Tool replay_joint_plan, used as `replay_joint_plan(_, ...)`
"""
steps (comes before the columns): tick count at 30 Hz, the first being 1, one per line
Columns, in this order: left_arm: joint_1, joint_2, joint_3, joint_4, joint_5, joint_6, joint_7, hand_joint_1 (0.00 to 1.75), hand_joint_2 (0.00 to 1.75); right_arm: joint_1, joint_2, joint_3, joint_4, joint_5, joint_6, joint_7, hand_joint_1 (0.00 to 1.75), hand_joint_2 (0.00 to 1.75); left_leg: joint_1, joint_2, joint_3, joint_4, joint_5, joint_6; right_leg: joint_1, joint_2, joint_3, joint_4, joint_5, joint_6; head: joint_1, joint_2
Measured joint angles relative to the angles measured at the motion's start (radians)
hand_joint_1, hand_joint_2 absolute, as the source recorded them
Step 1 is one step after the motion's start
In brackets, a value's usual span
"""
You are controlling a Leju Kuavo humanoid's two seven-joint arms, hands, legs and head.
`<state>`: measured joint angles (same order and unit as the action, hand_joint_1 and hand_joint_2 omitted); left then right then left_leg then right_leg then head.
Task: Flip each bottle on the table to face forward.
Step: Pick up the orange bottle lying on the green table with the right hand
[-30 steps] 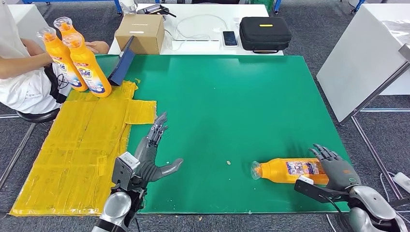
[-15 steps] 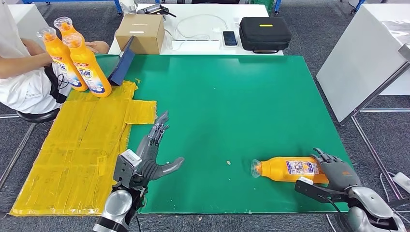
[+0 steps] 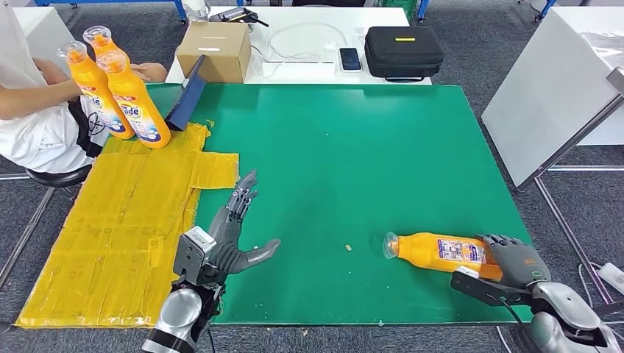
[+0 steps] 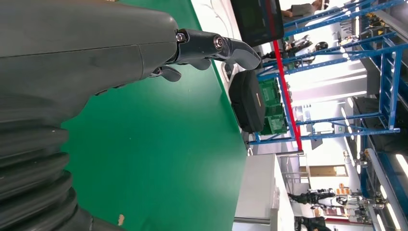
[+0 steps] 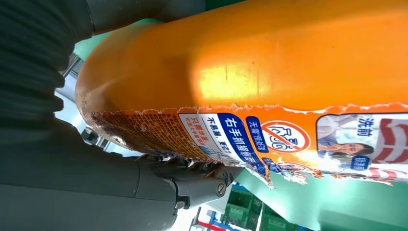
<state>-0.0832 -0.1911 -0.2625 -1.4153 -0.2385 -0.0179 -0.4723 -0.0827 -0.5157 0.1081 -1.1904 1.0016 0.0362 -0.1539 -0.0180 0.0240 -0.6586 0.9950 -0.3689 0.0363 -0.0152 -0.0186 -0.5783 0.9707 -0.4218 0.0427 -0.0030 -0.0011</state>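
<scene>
The green tabletop is taken as the landmark. Near its right front corner, a lying orange bottle is gripped at its base by the right hand, fingers wrapped around it. The grasping step is judged under way; lifting and turning are needed next. The left hand rests flat near the front edge, fingers spread, holding nothing.

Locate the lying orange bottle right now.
In the head view, the orange bottle lies near the green table's front right corner, its base gripped by the right robot hand.
</scene>
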Motion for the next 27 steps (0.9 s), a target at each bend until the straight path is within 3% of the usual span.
replay_joint_plan(10,0.000,0.000,0.000,0.000,0.006,0.000,0.000,0.00,1.75,-0.007,0.005,0.004,0.008,0.001,-0.019,-0.008,1.75,1.75,0.000,0.000,0.000,0.000,0.000,0.000,0.000,0.000,0.001,0.000,0.000,0.000,0.000,0.000)
replay_joint_plan(15,0.001,0.000,0.000,0.000,0.006,0.000,0.000,0.00,1.75,-0.020,0.054,0.005,0.014,0.001,-0.103,-0.023,1.75,1.75,0.000,0.002,0.001,0.000,0.000,0.000,0.001,0.001,0.000,0.000,0.001,0.000,0.000,0.000)
replay_joint_plan(18,0.002,0.000,0.000,0.000,0.006,0.000,0.000,0.00,1.75,-0.026,0.104,-0.003,0.015,-0.036,-0.159,-0.038,1.75,1.75,0.000,0.002,0.000,0.000,0.000,0.000,0.001,0.001,0.000,0.000,0.001,0.000,0.000,0.000)
replay_joint_plan(23,0.006,-0.002,-0.011,0.000,0.001,-0.002,0.008,0.00,1.75,-0.036,0.246,-0.037,-0.018,-0.114,-0.311,-0.077,1.75,1.75,0.001,0.002,0.000,0.000,0.001,0.000,0.001,0.000,0.000,0.001,0.001,0.000,0.000,0.000)
replay_joint_plan(27,0.040,-0.002,-0.016,-0.017,-0.002,0.010,0.013,0.00,1.75,-0.024,0.354,-0.052,-0.092,-0.141,-0.366,-0.103,1.75,1.75,0.001,0.002,0.000,-0.001,0.000,-0.001,0.001,0.001,0.000,0.001,0.000,0.000,0.000,0.000)
